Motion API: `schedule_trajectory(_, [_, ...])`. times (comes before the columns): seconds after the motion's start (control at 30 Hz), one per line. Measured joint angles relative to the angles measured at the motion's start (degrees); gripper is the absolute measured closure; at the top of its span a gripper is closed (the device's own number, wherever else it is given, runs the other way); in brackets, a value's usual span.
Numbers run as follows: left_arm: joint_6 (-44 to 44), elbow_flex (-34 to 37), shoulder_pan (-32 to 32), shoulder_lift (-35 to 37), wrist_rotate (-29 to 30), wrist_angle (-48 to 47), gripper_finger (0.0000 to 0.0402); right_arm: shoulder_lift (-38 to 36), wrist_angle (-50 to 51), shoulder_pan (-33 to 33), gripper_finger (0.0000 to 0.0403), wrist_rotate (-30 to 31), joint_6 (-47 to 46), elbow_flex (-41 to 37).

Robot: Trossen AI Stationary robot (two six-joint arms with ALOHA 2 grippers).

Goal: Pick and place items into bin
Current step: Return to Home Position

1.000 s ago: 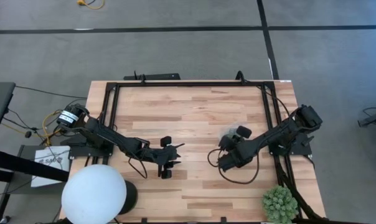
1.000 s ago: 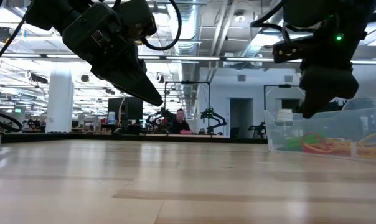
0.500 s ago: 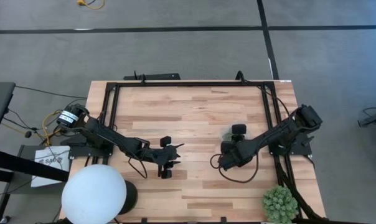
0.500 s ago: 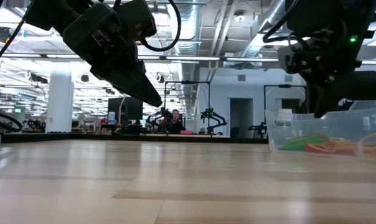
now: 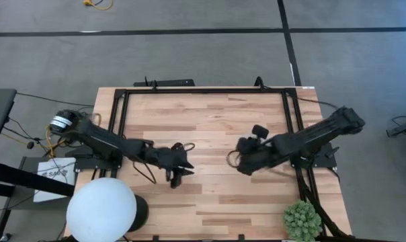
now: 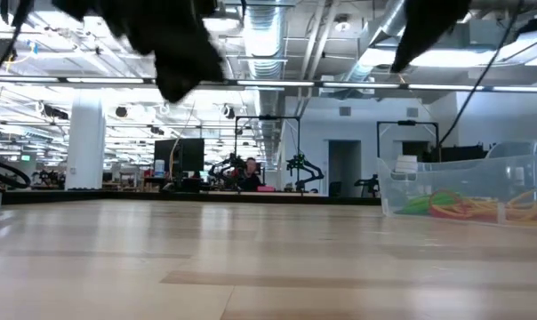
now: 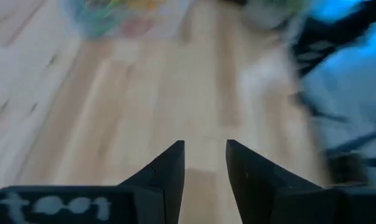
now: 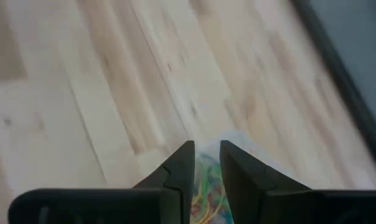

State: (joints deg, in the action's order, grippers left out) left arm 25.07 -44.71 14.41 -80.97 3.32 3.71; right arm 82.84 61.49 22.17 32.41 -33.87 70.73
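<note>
I've got the bin [image 6: 482, 178] sitting on the counter [image 5: 210, 117] right of centre, with the items [image 6: 455, 206] lying inside it. My right hand [image 8: 206, 146] hangs above the bin. My left hand [image 7: 205, 146] hangs left of centre, well apart from it. A globe [image 5: 101, 210] stands at the near left corner and a plant [image 5: 302, 220] at the near right.

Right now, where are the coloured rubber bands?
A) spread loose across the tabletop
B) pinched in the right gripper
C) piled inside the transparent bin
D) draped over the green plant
C: the low view shows the red, green and yellow-orange rubber bands lying behind the clear walls of the transparent bin, at the table's right side.
</note>
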Motion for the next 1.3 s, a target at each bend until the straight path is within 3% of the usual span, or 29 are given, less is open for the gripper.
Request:
schedule_trajectory(0.13, [-2.2, -0.1, -1.1, 13.1, -2.4, -8.4, 0.0294, -10.6, -3.2, 1.8, 0.0332, 2.9, 5.2, -1.8])
schedule_trajectory(0.33, [-4.5, 0.0, -1.0, 36.6, 10.2, -24.2, 0.0294, -28.8, -9.3, 3.3, 0.0332, -1.6, 5.3, -9.2])
schedule_trajectory(0.4, [-5.7, 0.4, -0.7, 43.6, 11.5, -24.6, 0.0294, -35.4, -14.1, 4.0, 0.0332, -2.6, 5.4, -14.0])
schedule_trajectory(0.5, [-10.6, 4.5, -0.7, 53.5, 5.9, -21.4, 0.0294, -45.7, -22.2, 4.6, 0.0332, -2.6, 7.0, -23.5])
schedule_trajectory(0.63, [-15.4, 15.8, -0.6, 64.6, -7.6, -7.4, 0.0294, -61.2, -38.1, 4.8, 0.0332, -7.7, 12.9, -38.0])
schedule_trajectory(0.7, [-15.6, 22.2, -0.6, 68.8, -11.3, 1.8, 0.0294, -67.8, -48.7, 4.7, 0.0332, -11.4, 18.3, -45.0])
schedule_trajectory(0.8, [-14.0, 29.8, -0.6, 73.5, -11.5, 6.3, 0.0294, -75.4, -57.7, 4.0, 0.0332, -17.1, 24.8, -52.9])
schedule_trajectory(0.9, [-10.9, 33.5, -0.6, 77.9, -9.1, 7.1, 0.0294, -82.4, -58.9, 3.2, 0.0332, -18.9, 26.5, -55.7])
schedule_trajectory(1.0, [-10.5, 34.0, -0.7, 81.0, -10.2, 8.3, 0.0294, -82.6, -58.1, 2.4, 0.0332, -19.3, 27.3, -56.6])
schedule_trajectory(1.17, [-12.0, 30.7, -0.6, 80.9, -19.7, 9.8, 0.0294, -82.7, -58.6, 2.0, 0.0332, -20.3, 29.8, -56.2])
schedule_trajectory(1.3, [-12.1, 29.9, -0.7, 80.8, -21.1, 8.8, 0.0294, -82.7, -62.6, 2.1, 0.0332, -20.9, 32.7, -55.9])
